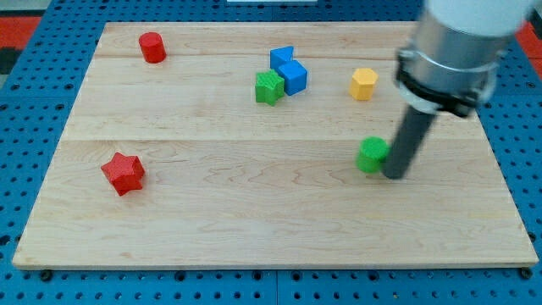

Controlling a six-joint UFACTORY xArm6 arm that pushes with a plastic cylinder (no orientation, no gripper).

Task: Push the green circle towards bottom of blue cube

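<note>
A wooden board [254, 220] is seen lying on a blue perforated surface [25, 169]. The green circle [370, 155] is found right of the board's centre, at about four o'clock from the blue cube [293, 77] and well apart from it. My tip [394, 174] is set down at roughly four o'clock from the green circle, just beside it and apparently touching its right edge; whether real contact is made cannot be told for certain. No pincer is carried by the arm, only a straight dark rod [405, 140], so nothing is spread, pressed together or pinched.

The blue cube is placed near the top of the board, slightly right of the middle. A second blue block [281, 58], whose shape cannot be made out clearly, is touching it at about eleven o'clock. A green block [268, 87], star-like in outline, is pressed against the cube at about eight o'clock. A yellow block [364, 83], seemingly hexagonal, is seen at three o'clock from the cube, apart from it and at twelve o'clock from the green circle. A red cylinder [152, 47] is stood near the top-left corner, and a red star [124, 173] is laid at the left, at nine o'clock from the green circle and far from it.
</note>
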